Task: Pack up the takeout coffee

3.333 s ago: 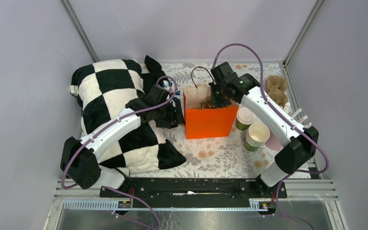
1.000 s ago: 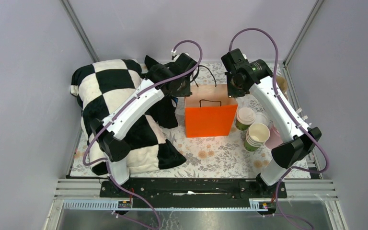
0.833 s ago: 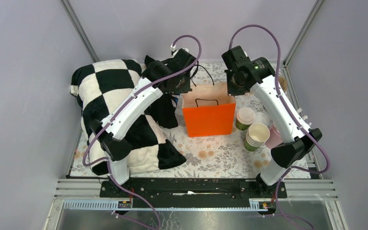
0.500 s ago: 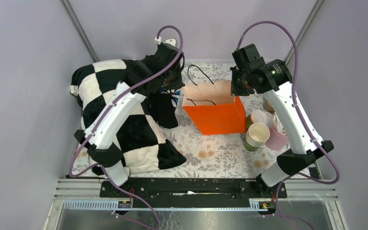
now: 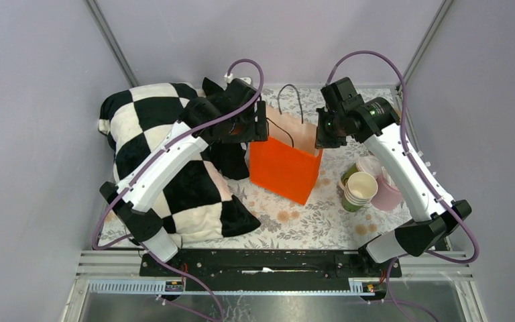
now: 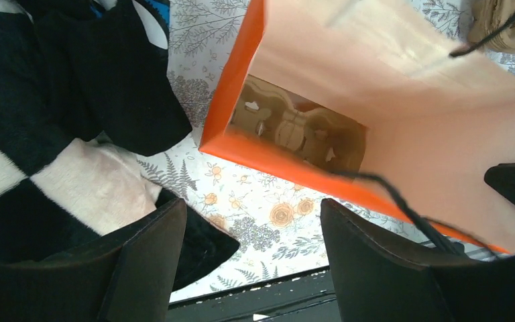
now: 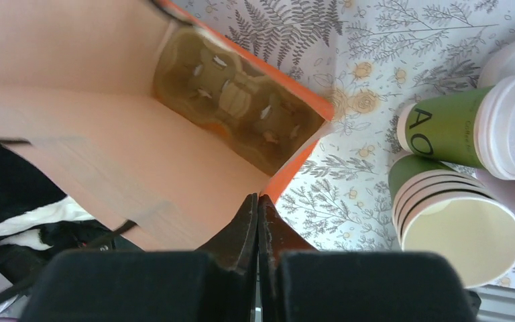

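The takeout coffee [image 7: 466,127], a green cup with a white lid, stands right of the orange paper bag [image 5: 283,168]; in the top view the coffee [image 5: 365,166] is partly hidden by my right arm. The bag hangs tilted with its mouth towards the back. A brown cardboard cup carrier [image 7: 231,94] lies at its bottom. My right gripper [image 7: 258,201] is shut on the bag's right rim and shows in the top view too [image 5: 322,132]. My left gripper [image 6: 255,231] stands open at the bag's left rim, holding nothing. A black cord handle [image 6: 402,204] crosses in front of its right finger.
A stack of lidless green cups [image 7: 452,215] stands in front of the coffee, with a pink cup [image 5: 389,196] to the right. A black-and-white checkered pillow [image 5: 154,154] fills the left side. Grey walls close the back and sides. A second cardboard carrier [image 6: 503,20] lies at the back right.
My left gripper has opened and let go of the bag. The bag has tipped over at an angle, still hanging from my right gripper, which has moved up and right.
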Controlling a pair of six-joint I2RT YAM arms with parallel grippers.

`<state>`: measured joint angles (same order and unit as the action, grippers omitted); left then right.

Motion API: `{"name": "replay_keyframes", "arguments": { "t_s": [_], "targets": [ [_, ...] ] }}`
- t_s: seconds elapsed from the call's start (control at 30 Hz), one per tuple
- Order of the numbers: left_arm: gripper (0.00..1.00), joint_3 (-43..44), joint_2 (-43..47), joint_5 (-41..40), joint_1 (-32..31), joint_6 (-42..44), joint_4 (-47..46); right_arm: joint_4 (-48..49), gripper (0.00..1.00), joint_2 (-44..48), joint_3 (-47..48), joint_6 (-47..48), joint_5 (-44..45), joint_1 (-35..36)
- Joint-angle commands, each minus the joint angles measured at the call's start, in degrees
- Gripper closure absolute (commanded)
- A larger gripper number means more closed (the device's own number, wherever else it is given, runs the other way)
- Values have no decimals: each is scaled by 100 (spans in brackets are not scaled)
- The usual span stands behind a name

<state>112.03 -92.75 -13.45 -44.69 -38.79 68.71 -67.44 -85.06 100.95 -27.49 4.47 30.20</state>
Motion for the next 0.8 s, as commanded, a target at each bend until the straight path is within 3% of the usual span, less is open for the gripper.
{"name": "replay_keyframes", "arguments": {
  "t_s": [0.0,0.2,0.53,0.6,0.77],
  "targets": [
    [22,237,-21,165,154,108,-406,328,100,164,-159,54,-157,-21],
    [19,335,168,193,436,240,-739,714,100,360,-651,335,-289,-19],
    [16,82,-268,407,437,671,-701,971,100,395,-914,662,-321,-18],
    [19,65,-367,372,437,795,-702,949,100,318,-854,726,-307,-22],
    [41,320,-736,201,436,1157,-530,731,100,146,-517,763,-205,-20]
  ]
}}
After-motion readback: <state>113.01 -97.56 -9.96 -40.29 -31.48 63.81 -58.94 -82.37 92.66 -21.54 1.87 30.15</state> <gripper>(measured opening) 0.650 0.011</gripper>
